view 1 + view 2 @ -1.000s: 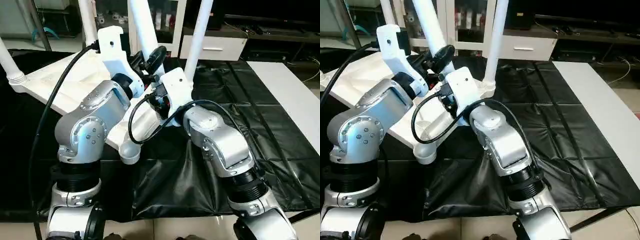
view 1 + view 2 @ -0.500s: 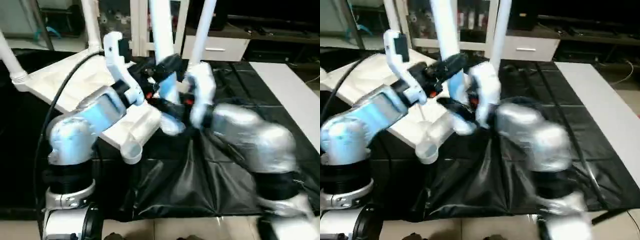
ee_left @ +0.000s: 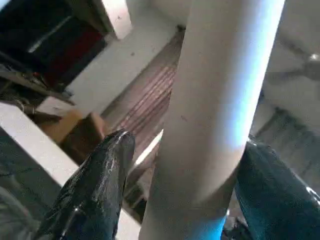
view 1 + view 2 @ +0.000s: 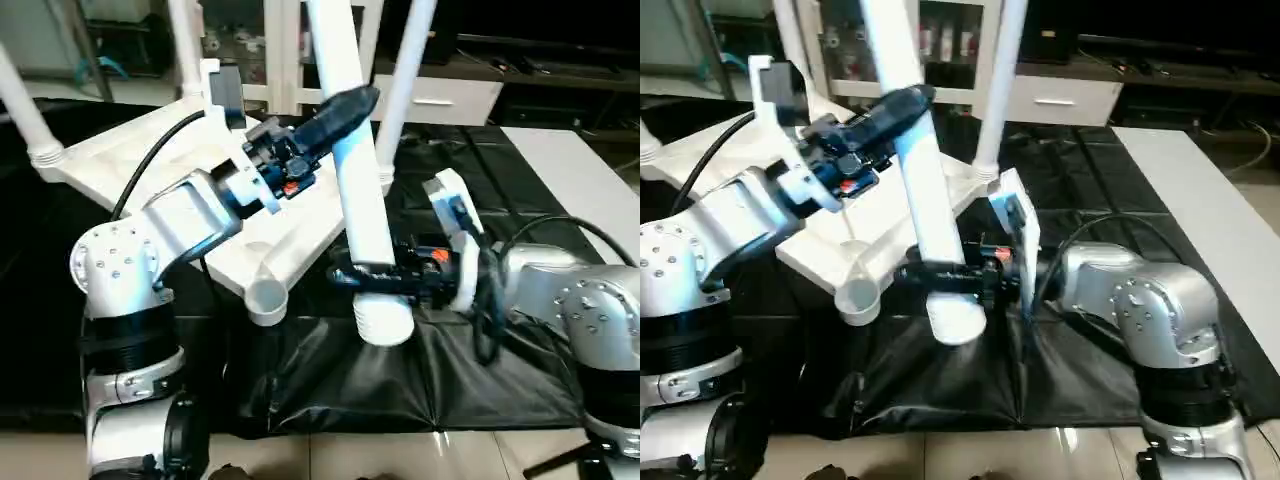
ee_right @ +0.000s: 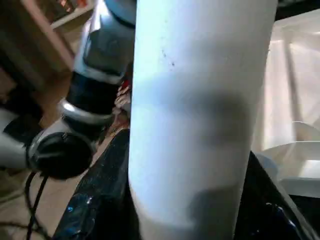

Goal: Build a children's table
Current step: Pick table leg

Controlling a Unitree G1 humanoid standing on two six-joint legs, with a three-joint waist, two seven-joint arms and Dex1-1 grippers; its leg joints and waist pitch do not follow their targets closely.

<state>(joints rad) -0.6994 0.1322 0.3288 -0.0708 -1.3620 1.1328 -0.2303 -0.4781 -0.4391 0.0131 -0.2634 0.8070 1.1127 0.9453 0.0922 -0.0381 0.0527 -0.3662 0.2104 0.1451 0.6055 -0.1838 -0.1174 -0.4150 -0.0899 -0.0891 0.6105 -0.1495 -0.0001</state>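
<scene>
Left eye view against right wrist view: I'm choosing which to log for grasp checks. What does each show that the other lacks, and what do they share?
Left eye view: the wider scene, with mounted legs rising from the tabletop on the black cover. Right wrist view: close up, the right gripper's fingers against both sides of the loose leg. Shared: that leg and gripper.

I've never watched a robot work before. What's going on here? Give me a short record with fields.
Job: building a children's table
Tabletop: white, upside down on the black cover
Fitted legs: three stand up from corner sockets
Empty socket: nearest corner
Loose leg: held almost upright, wide end just beside the empty socket
Left gripper: shut on the leg higher up
Right gripper: shut on the leg near its wide end
</scene>
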